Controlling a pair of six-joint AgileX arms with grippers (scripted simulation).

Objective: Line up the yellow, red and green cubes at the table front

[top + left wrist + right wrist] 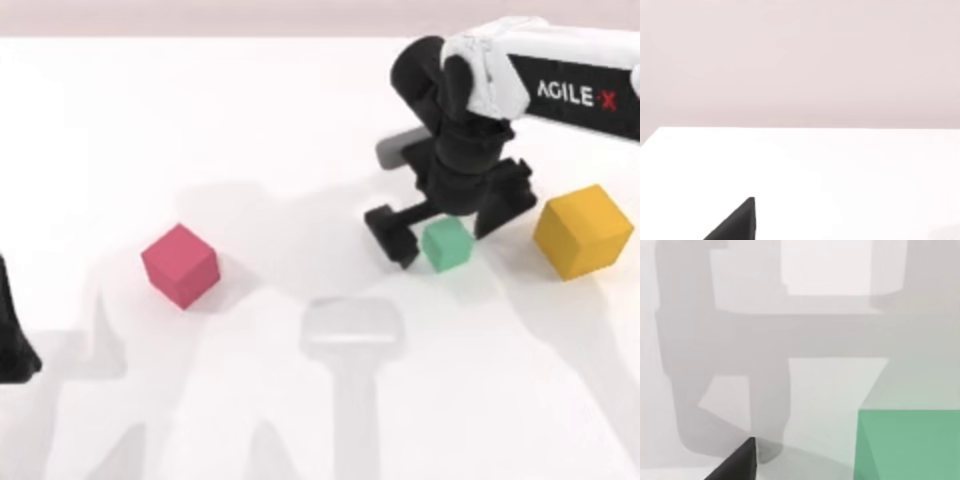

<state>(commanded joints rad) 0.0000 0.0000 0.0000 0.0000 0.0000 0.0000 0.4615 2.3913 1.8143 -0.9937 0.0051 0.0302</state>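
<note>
The mint-green cube (446,244) rests on the white table (300,420) right of centre. My right gripper (450,236) hangs over it, open, with one dark finger on each side of the cube and a gap to each. The right wrist view shows the green cube (907,445) close by and one finger (740,462) apart from it. The pinkish-red cube (180,264) sits alone at the left. At the right, beside the right gripper, is the orange-yellow cube (583,230). My left arm (15,345) is parked at the left edge; only one of its fingers (737,225) shows.
Grey shadows of the arms lie across the table's middle and front. The yellow cube stands close to the right gripper's outer finger (505,200). The left wrist view shows only bare tabletop (840,165), a pale wall and one dark gripper finger.
</note>
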